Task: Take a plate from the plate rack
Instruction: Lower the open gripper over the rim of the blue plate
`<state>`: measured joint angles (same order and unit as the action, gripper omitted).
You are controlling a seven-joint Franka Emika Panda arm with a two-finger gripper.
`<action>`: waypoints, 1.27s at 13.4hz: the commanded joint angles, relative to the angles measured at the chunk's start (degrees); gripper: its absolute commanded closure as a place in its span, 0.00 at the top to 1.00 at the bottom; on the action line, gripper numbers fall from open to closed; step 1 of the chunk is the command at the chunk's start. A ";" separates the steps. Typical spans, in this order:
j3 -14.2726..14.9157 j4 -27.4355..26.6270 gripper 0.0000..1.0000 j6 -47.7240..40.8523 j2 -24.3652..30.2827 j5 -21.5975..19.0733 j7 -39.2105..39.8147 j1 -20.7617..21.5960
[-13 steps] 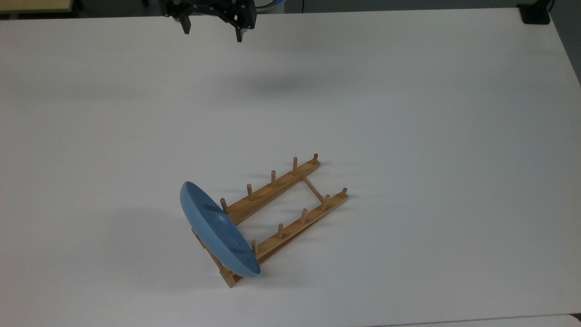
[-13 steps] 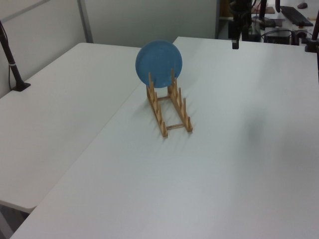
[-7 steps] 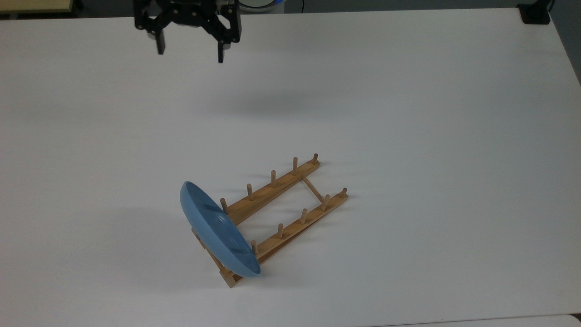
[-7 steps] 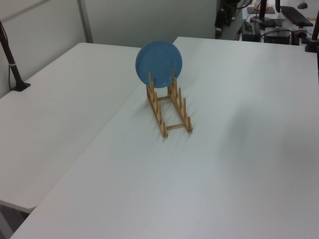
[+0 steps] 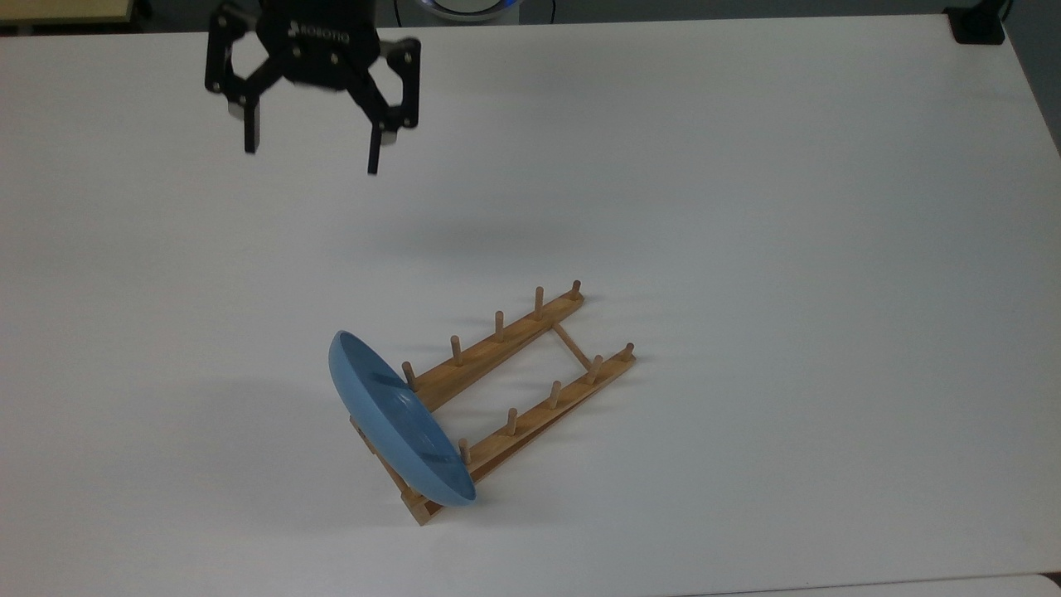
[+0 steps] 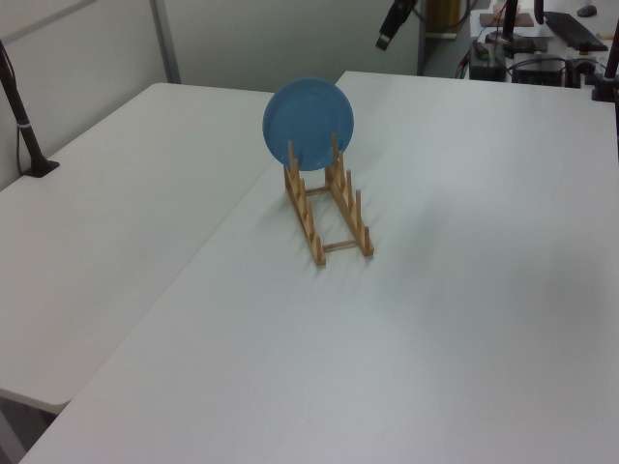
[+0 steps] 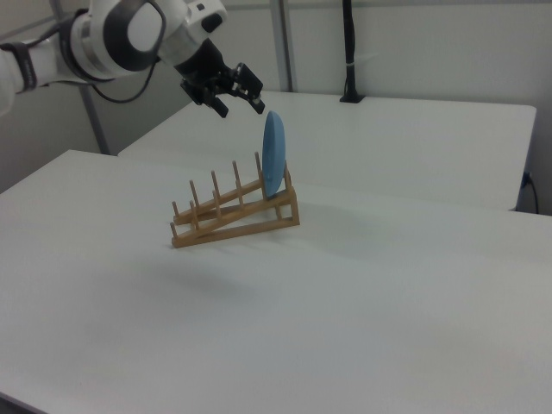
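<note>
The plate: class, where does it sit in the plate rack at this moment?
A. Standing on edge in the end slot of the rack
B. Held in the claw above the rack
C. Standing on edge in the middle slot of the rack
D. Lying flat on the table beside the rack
A: the plate stands on edge at one end of the plate rack, while the open claw hangs apart from it, holding nothing.

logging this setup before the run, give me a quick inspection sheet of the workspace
surface: white table, a second white table beside it.
job's things: blue plate upright on edge at one end of the wooden plate rack; other slots hold nothing.
clutter: nothing seen on the table.
grippers: tool open, in the air, apart from the plate.
cables: one along a black pole.
surroundings: grey partition walls, a desk with equipment.
</note>
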<state>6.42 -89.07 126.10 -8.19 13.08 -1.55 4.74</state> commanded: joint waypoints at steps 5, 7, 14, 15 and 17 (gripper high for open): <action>0.61 12.78 0.75 8.72 -16.40 15.90 -7.93 3.08; 1.05 13.22 0.74 9.33 -18.69 18.89 -10.12 3.69; 2.28 13.04 0.46 10.92 -20.54 26.54 -10.75 4.66; 2.28 12.95 0.46 10.92 -20.72 27.08 -10.75 4.66; 2.28 12.87 0.43 10.92 -20.72 27.87 -10.75 4.49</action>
<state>7.37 -76.74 136.13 -28.11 38.87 -11.23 8.38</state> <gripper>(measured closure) 0.537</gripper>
